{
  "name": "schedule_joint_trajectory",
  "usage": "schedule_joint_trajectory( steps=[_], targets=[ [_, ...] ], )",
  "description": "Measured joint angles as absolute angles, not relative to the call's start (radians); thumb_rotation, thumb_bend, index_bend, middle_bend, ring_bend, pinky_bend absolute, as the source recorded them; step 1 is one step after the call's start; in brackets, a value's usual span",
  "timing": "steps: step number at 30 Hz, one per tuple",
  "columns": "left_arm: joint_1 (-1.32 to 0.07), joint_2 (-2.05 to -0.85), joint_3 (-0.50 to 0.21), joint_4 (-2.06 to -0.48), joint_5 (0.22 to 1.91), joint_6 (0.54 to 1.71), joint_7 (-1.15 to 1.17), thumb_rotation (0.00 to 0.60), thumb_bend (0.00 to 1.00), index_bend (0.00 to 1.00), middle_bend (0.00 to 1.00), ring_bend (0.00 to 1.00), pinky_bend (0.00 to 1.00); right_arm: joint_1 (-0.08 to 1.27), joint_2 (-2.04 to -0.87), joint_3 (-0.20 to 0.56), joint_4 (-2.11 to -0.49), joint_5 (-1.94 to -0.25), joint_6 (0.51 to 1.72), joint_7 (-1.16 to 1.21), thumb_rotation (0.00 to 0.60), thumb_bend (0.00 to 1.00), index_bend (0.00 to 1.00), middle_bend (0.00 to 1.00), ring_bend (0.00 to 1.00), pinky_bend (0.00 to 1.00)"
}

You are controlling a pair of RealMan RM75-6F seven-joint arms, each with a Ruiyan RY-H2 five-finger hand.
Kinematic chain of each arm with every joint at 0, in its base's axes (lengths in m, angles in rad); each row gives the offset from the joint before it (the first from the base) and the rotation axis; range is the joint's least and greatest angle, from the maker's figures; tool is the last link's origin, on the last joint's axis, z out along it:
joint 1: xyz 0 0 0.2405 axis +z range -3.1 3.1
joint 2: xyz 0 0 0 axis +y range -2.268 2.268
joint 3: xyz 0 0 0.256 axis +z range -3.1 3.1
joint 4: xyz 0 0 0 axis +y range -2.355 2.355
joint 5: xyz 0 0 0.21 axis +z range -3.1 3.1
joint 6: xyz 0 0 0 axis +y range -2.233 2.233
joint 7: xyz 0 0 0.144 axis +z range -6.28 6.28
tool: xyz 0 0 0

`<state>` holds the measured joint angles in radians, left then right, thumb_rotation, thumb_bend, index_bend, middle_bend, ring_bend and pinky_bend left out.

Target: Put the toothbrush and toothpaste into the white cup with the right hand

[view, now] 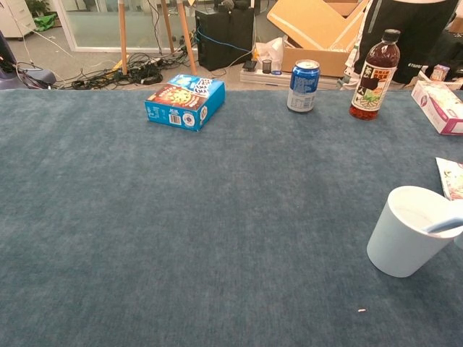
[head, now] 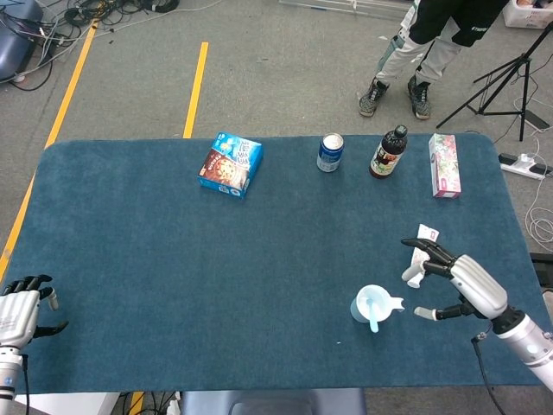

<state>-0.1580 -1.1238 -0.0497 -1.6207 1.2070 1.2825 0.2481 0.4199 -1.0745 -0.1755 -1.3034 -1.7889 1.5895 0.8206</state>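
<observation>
Toothbrush point(head: 371, 313) sits in white cup point(head: 368, 304). Right hand point(head: 458, 283) spread, holding nothing; toothpaste point(head: 421, 255) below the fingers, not touching. Approach w/ fingers astride tube, pinch mid-body.

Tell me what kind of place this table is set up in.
Probably a robotics lab or workshop, not a home: yellow floor tape runs across a bare grey floor, loose cables lie about, and a tripod stand stands by the blue table.

Blue box point(head: 230, 164), can point(head: 329, 152), bottle point(head: 388, 152), pink carton point(head: 444, 165) along far edge.
</observation>
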Motion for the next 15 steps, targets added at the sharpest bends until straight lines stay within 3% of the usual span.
schedule_joint_trajectory(
  steps=[8,15],
  targets=[
    [-0.158,-1.123,-0.051,-1.620,1.205,1.282,0.246,0.600,0.00,0.59,0.25,0.19,0.20,0.387,-1.042,-0.120,-1.349,-1.682,1.518,0.417,0.600,0.05,0.42,0.14,0.13,0.35],
    [-0.157,-1.125,-0.050,-1.619,1.202,1.282,0.249,0.600,0.00,0.59,0.25,0.19,0.20,0.372,-1.031,-0.072,-1.350,-1.564,1.386,0.130,0.600,0.05,0.41,0.09,0.07,0.29]
  ],
)
